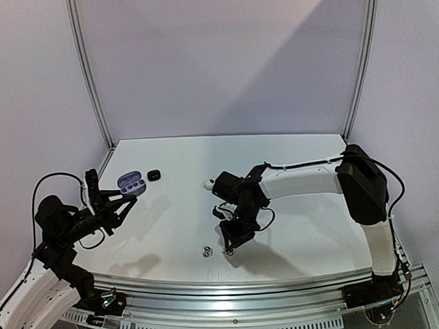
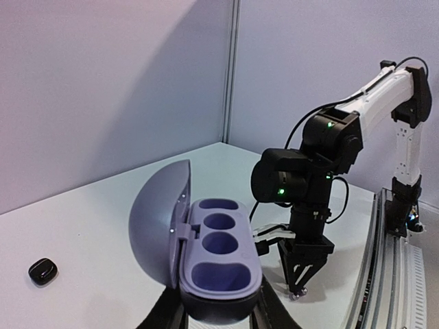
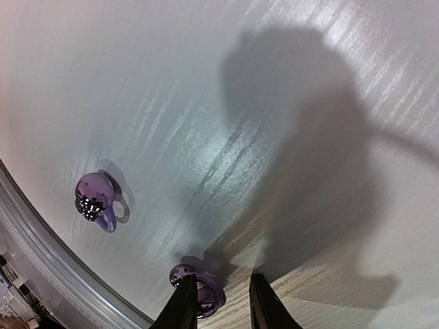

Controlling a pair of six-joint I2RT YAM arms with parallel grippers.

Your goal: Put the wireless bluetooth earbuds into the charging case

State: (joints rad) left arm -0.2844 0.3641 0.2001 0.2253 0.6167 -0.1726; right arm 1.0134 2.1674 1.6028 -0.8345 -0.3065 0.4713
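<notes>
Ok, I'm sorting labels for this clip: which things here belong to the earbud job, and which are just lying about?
Job:
open purple charging case
purple earbud
second purple earbud

Lying about:
small black item
small white item, too small to identify

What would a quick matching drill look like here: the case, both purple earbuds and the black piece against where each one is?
Things
1. purple charging case
2. loose purple earbud
3. other purple earbud
4. small black piece

Places or states
A. toward the back of the table, past the case
B. at the right gripper's fingertips, jaws apart
C. clamped in the left gripper, lid open
D. near the front edge, apart from both grippers

Pairs: 1-C, 2-D, 3-B, 4-A
</notes>
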